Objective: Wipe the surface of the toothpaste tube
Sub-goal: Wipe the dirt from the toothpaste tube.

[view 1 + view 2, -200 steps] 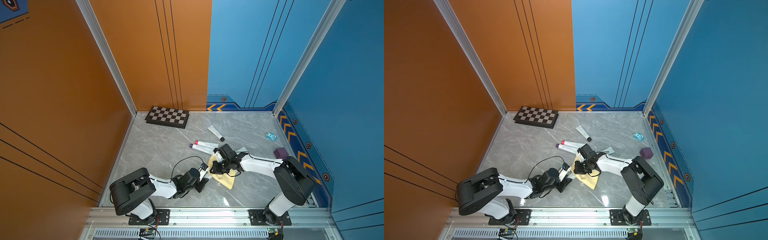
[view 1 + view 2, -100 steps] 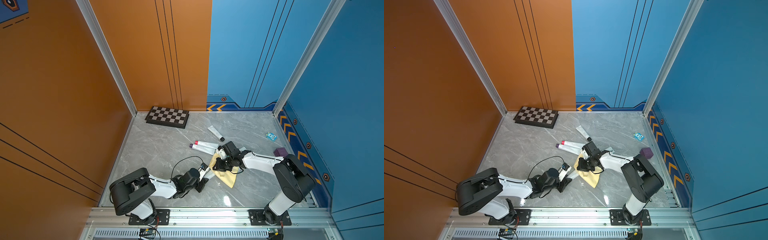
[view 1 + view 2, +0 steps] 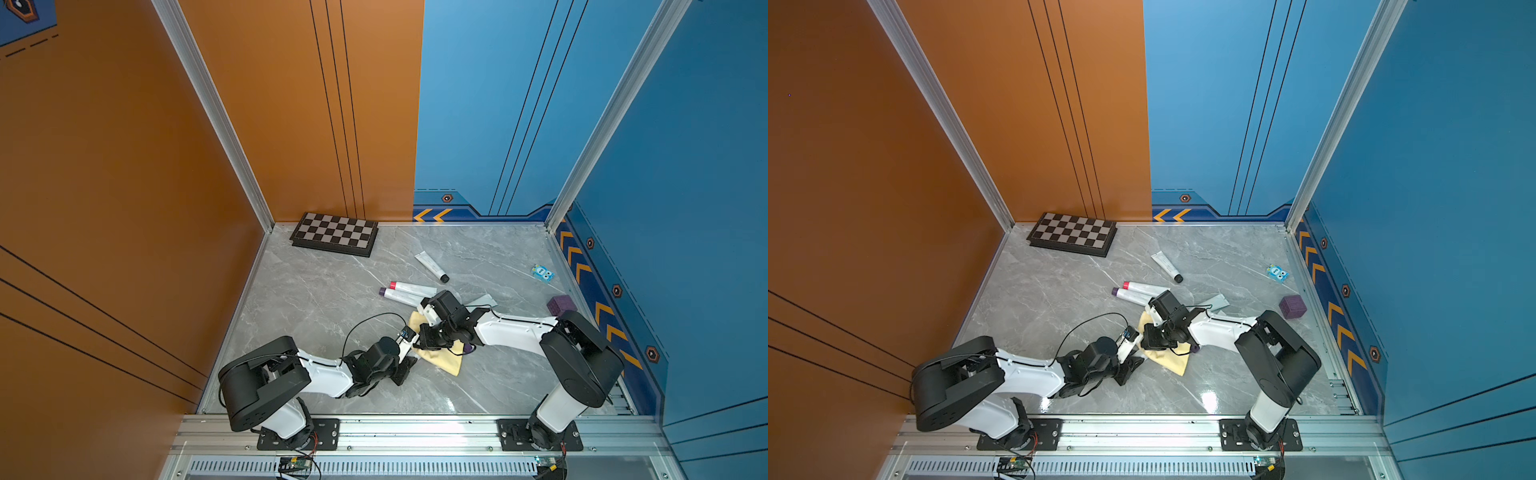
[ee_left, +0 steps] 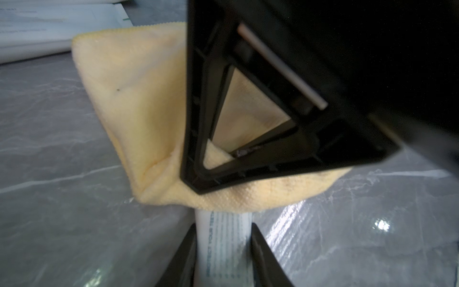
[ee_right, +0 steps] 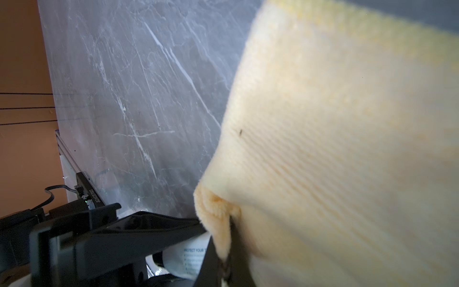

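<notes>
In both top views the right pincer (image 3: 420, 343) sits over the yellow cloth (image 3: 446, 360) on the table (image 3: 311, 299). The left pincer (image 3: 1133, 362) meets the cloth's edge, and what it holds is hidden there. The left wrist view shows the left pincer closed on the toothpaste tube (image 4: 223, 251), whose free end runs under the cloth's lower fold. The right wrist view shows the right pincer clamped shut on a bunched fold of the cloth, right against the tube. Wiping well here likely means dragging that fold along the tube's length with light, even pressure. The left grip must hold firm so the tube neither slips nor buckles.
</notes>
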Robot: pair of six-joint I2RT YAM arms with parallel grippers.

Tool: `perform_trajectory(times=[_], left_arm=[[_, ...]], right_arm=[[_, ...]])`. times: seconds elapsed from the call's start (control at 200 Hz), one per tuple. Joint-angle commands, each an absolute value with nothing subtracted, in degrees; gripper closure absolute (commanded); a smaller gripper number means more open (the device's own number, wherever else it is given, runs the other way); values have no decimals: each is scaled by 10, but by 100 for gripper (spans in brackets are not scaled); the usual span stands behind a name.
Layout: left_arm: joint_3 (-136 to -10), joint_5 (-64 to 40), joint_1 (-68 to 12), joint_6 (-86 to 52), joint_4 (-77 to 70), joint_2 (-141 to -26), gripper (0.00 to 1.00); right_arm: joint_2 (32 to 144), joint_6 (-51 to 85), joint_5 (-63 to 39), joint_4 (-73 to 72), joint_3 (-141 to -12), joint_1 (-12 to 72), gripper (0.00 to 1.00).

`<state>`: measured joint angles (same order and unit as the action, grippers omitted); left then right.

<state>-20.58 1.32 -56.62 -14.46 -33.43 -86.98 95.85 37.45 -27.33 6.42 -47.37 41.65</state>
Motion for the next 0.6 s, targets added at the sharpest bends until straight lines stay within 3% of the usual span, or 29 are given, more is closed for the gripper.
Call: perform_trajectory(times=[0.0,0.17,0.596], left_arm=[[-193,32,-572,-139,-286,-874,67],[-192,36,-573,-140,-286,-872,67],[-196,70,-595,-128,-286,-877,68]], right_arm=[[959,354,-255,166,-428,374,100],[932,315,-254,210,-436,321,100],[991,351,-326,164,-455,398,100]])
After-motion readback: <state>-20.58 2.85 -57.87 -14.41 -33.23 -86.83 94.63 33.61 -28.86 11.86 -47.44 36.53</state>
